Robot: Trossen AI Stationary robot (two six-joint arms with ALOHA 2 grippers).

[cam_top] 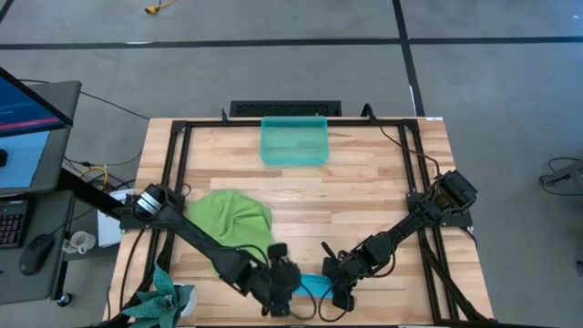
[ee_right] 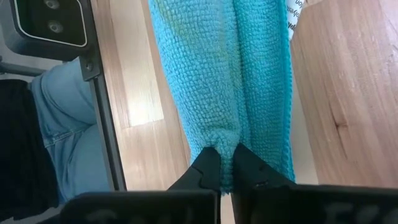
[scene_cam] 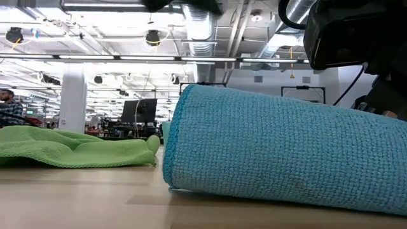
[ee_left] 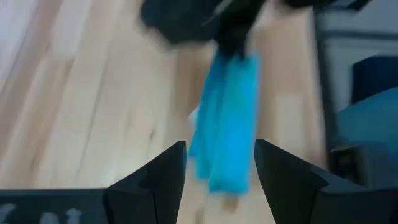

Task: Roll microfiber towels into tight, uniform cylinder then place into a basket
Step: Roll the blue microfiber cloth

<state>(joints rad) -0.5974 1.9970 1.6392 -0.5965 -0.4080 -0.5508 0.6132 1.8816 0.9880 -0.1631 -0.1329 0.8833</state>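
Note:
The sky-blue microfiber towel [cam_top: 315,284] lies rolled into a cylinder [scene_cam: 286,152] on the table near its front edge. My right gripper [ee_right: 227,152] is shut on one end of it. My left gripper [ee_left: 221,146] hovers open above the roll's other end [ee_left: 227,162] and touches nothing. The lime-green towel [cam_top: 232,219] lies loosely bunched on the table's left half [scene_cam: 70,149]. The translucent teal basket [cam_top: 293,141] stands at the middle of the far edge. My right gripper pinches the blue roll's end [ee_right: 219,132] between its two fingers, several layers of cloth bunched between them. The fingers slant down from the table's right side, along the roll. The roll lies along the tabletop [scene_cam: 273,191], stretched away from the fingers.
Black frame rails [cam_top: 173,182] run along the table's left, right and far sides. A darker teal-green potted plant stands at the near left corner. A monitor and keyboard [cam_top: 18,137] stand off the table to the left. Bare wood lies between the towels and the basket.

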